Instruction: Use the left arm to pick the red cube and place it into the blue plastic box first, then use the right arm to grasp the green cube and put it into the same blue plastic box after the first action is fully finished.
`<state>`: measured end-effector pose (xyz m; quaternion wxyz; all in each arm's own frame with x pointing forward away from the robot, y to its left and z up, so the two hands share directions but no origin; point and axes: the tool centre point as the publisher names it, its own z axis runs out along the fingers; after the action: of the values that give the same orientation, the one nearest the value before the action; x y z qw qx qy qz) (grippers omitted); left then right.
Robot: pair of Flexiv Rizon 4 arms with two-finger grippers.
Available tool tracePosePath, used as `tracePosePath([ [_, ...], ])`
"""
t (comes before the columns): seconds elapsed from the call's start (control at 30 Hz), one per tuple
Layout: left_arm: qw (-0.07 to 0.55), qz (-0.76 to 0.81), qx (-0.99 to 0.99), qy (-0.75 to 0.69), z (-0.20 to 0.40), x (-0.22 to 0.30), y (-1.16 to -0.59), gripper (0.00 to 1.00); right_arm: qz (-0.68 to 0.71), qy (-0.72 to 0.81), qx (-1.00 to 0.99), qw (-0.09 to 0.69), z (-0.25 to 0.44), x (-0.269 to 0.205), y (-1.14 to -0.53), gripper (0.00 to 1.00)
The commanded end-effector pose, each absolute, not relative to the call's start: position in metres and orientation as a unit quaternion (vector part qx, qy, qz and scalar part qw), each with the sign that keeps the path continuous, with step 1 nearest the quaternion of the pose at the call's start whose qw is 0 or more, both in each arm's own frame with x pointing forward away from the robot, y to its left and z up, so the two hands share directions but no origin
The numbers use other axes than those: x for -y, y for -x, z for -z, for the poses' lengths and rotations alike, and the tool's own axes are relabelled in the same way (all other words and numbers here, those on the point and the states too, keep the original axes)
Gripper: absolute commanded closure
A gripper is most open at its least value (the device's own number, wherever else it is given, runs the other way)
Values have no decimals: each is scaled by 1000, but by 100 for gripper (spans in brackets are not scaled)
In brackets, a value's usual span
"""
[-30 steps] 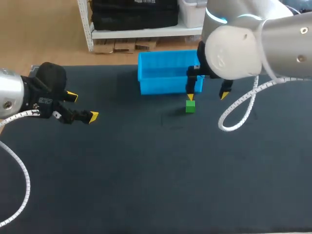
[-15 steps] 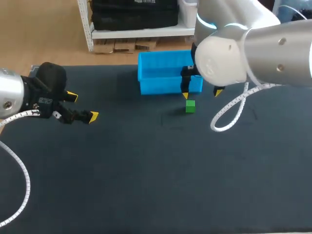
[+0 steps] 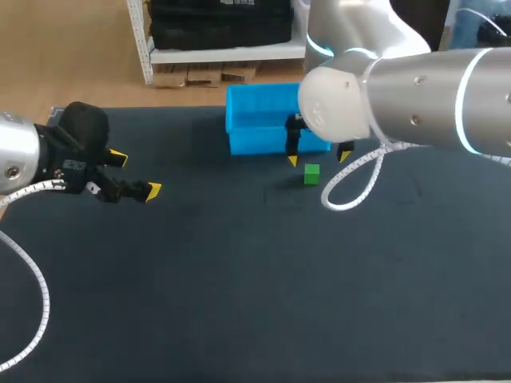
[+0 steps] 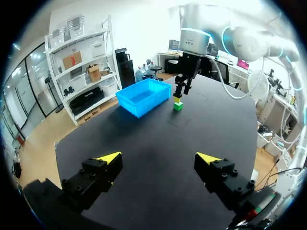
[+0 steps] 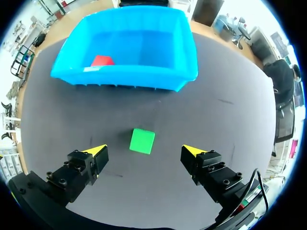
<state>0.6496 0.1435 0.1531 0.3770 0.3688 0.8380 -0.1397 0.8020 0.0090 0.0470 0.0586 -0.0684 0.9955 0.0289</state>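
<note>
Green cube [image 5: 142, 141] stands apart from blue box [image 5: 124, 77], under right end effector [image 5: 144, 149]

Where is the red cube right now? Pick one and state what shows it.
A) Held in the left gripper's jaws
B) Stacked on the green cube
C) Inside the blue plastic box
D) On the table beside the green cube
C: the right wrist view shows the red cube lying on the floor of the blue plastic box, while the green cube sits alone on the table outside it.
</note>
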Motion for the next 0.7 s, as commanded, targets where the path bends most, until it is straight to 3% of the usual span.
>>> tracePosePath([
  [0.03,373,134,-841,-367,-154,-141,-651,0,-27,69,-996,42,-35,-15,-812,0],
  [0.7,373,134,-841,-367,-154,-141,-651,0,-25,58,-998,29,-10,-11,-808,0],
])
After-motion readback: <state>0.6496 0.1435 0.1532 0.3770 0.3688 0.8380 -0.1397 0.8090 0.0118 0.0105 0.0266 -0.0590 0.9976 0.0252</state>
